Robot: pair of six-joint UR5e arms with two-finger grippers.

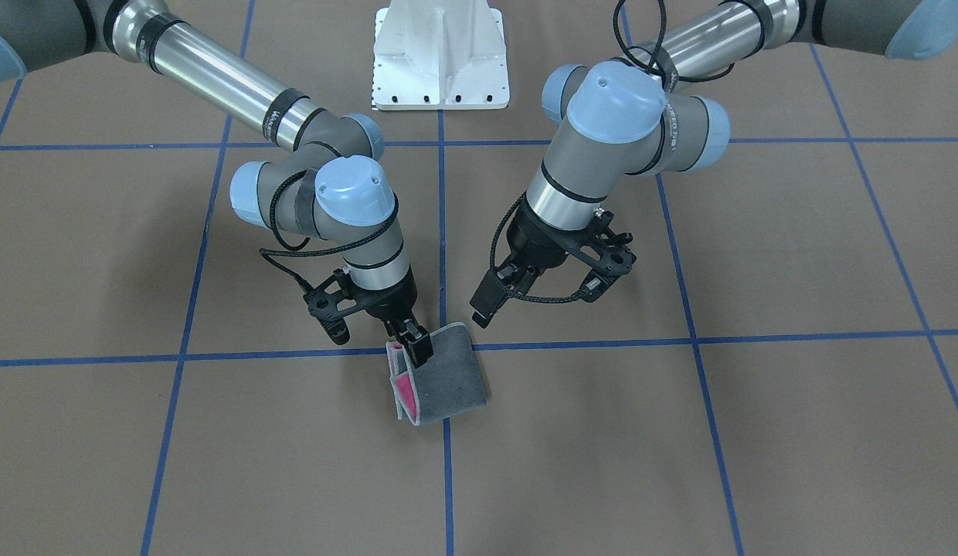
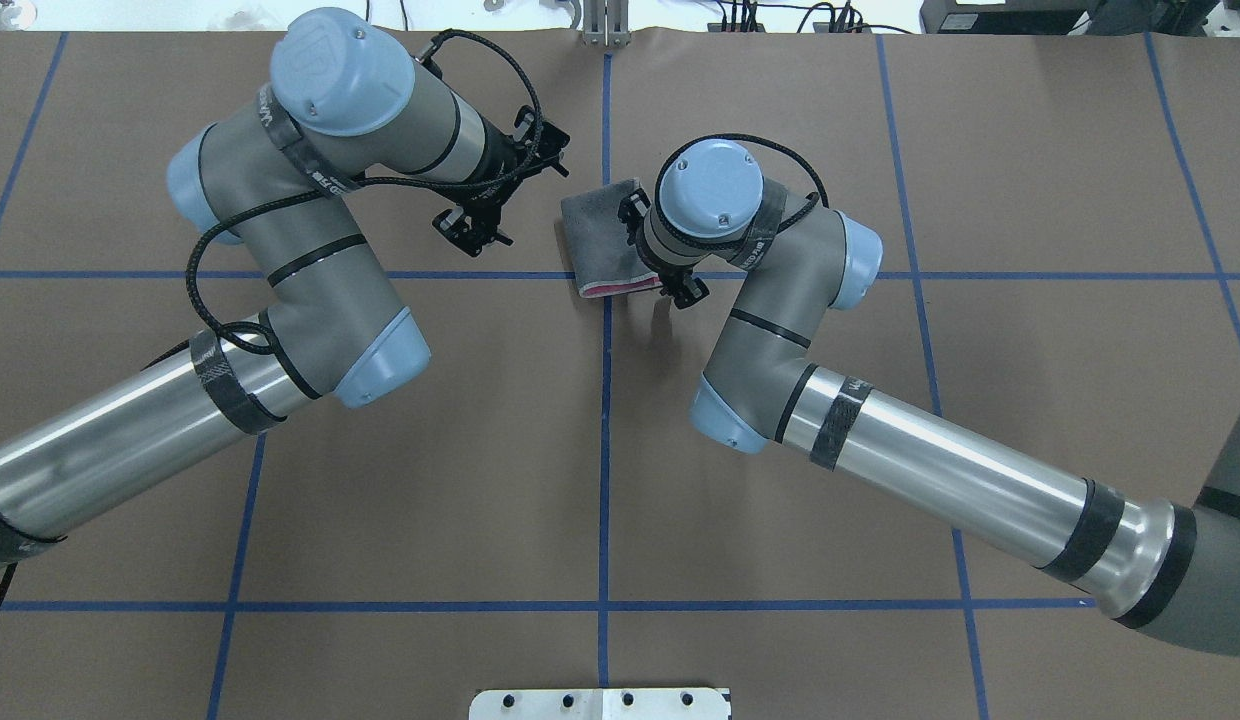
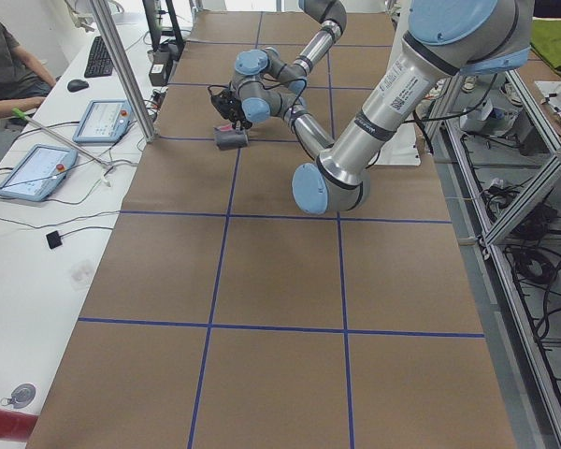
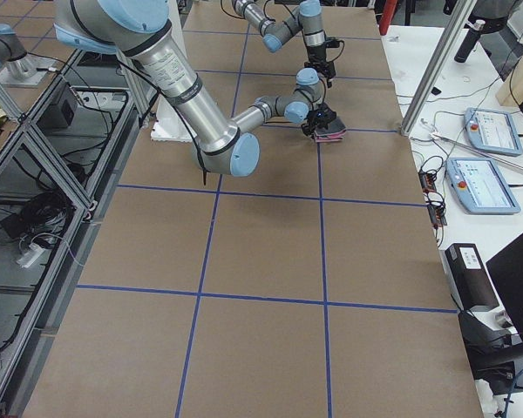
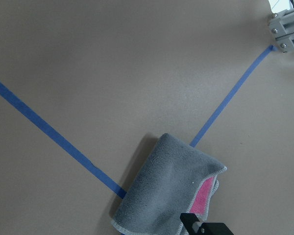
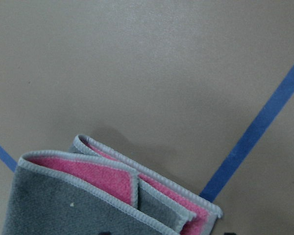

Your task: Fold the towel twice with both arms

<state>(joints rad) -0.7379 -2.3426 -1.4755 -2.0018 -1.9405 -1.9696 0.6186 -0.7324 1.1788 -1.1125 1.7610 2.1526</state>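
The towel [image 1: 452, 378] lies folded small on the brown table where two blue tape lines cross, dark grey face up, with pink showing at its open edge. It also shows in the overhead view [image 2: 600, 235], the left wrist view [image 5: 161, 191] and the right wrist view [image 6: 63, 205]. My right gripper [image 1: 413, 347] is low at the towel's open edge and is closing on the top layers there. In the overhead view my own wrist hides it. My left gripper [image 1: 485, 309] hangs raised beside the towel, apart from it, open and empty. It also shows in the overhead view [image 2: 543, 145].
The white base pedestal [image 1: 440, 62] stands at the robot's edge of the table. Blue tape lines [image 1: 680, 341] divide the brown surface. A side desk with tablets [image 3: 28, 173] and a seated person [image 3: 5, 65] lies beyond the table's far edge.
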